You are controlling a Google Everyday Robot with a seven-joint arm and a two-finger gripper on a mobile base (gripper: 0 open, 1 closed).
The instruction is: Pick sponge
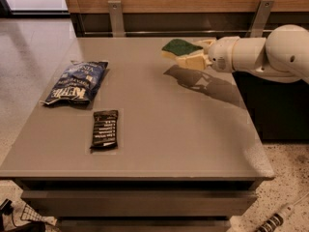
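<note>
The sponge (pixel 179 47), dark green on top with pale yellow foam below, is held above the far right part of the grey table (pixel 159 144). Its shadow falls on the tabletop just beneath it. My gripper (pixel 191 53) comes in from the right on the white arm (pixel 260 57). Its cream-yellow fingers (pixel 195 62) are shut on the sponge's right end, one below and one behind it.
A blue chip bag (pixel 76 82) lies at the table's left. A black snack bar (pixel 105 129) lies in front of it. A wooden wall with metal brackets (pixel 116 17) runs behind the table. The floor drops away on the left and right.
</note>
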